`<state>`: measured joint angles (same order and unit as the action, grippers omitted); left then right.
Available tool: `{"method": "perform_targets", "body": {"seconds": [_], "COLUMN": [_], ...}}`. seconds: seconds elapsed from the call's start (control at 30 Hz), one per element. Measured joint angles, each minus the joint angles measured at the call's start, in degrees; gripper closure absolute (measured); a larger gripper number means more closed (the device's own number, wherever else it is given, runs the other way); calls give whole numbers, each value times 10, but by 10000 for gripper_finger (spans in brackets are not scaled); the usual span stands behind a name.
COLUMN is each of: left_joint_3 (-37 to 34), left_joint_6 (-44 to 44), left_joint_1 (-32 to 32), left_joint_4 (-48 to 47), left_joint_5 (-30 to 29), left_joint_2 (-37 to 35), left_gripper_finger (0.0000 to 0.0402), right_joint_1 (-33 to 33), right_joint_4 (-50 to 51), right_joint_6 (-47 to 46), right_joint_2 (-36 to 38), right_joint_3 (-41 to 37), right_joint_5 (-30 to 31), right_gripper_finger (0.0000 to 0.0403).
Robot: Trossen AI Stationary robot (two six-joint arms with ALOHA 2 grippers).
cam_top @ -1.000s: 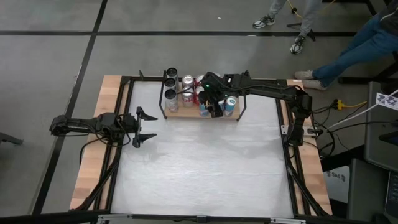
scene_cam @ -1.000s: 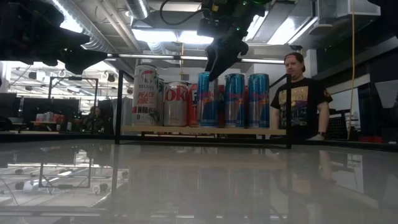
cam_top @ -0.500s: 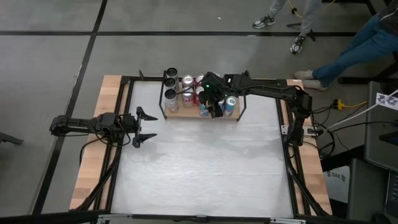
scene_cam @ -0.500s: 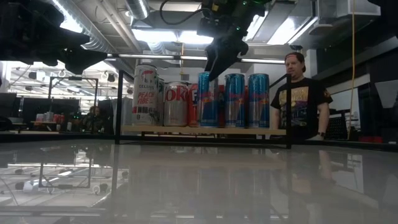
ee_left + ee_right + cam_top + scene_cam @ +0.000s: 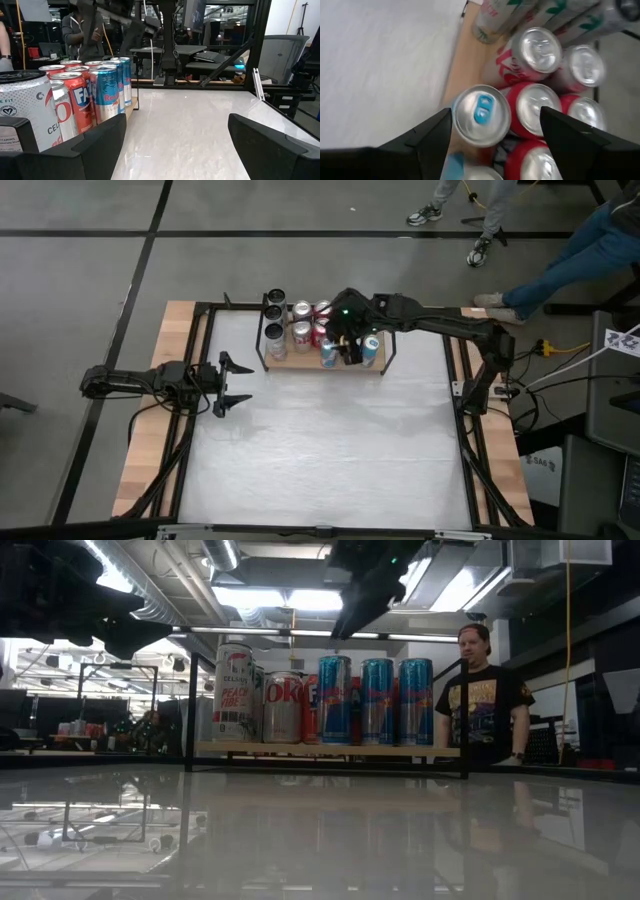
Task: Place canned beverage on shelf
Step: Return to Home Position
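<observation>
- High view: the shelf (image 5: 290, 363) sits toward the table's (image 5: 330, 450) 12 o'clock side, cans (image 5: 378, 700) upright in rows on it.
- Right gripper (image 5: 496, 112) hovers above the cans, jaws spread wide, holding nothing.
- Left gripper (image 5: 245, 383) rests at 9 o'clock, spread wide, empty.

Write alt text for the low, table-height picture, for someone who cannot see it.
Drink cans stand in a row on a small wooden shelf across a glossy white table, three tall blue cans at one end. The robot's right gripper hangs above them, and a person in a black T-shirt stands behind.
</observation>
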<state>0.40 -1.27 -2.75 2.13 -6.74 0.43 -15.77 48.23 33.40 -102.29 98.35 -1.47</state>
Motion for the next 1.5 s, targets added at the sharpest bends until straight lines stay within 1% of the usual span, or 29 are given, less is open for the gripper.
{"method": "perform_targets", "body": {"seconds": [0.17, 0.23, 0.3, 0.4, 0.5, 0.57, 0.67, 0.77, 0.8, 0.83, 1.0, 1.13, 1.33, 1.5], "left_joint_3": [0, 0, 0, 0, 0, 0, 0, 0, 0, 0, 0, 0, 0, 0], "left_joint_6": [0, 0, 0, 0, 0, 0, 0, 0, 0, 0, 0, 0, 0, 0], "left_joint_1": [0, 0, 0, 0, 0, 0, 0, 0, 0, 0, 0, 0, 0, 0], "left_joint_4": [0, 0, 0, 0, 0, 0, 0, 0, 0, 0, 0, 0, 0, 0], "left_joint_5": [0, 0, 0, 0, 0, 0, 0, 0, 0, 0, 0, 0, 0, 0], "left_joint_2": [0, 0, 0, 0, 0, 0, 0, 0, 0, 0, 0, 0, 0, 0], "left_gripper_finger": [56, 56, 56, 56, 56, 56, 56, 56, 56, 56, 56, 56, 56, 56], "right_joint_1": [0, 0, 0, 0, 0, 0, 0, 0, 0, 0, 0, 0, 0, 0], "right_joint_4": [28, 47, 66, 88, 119, 128, 115, 81, 58, 31, -122, -211, -281, -317], "right_joint_6": [-4, -16, -42, -84, -125, -157, -201, -231, -243, -253, -303, -327, -348, -361], "right_joint_2": [53, 82, 118, 173, 222, 259, 317, 383, 407, 432, 557, 640, 734, 785], "right_joint_3": [0, 0, 0, 0, -1, -17, -70, -155, -190, -227, -405, -512, -614, -673], "right_joint_5": [37, 51, 60, 63, 59, 58, 57, 53, 50, 45, 11, 2, -12, -11], "right_gripper_finger": [114, 125, 144, 186, 238, 276, 332, 382, 392, 397, 389, 401, 401, 402]}}
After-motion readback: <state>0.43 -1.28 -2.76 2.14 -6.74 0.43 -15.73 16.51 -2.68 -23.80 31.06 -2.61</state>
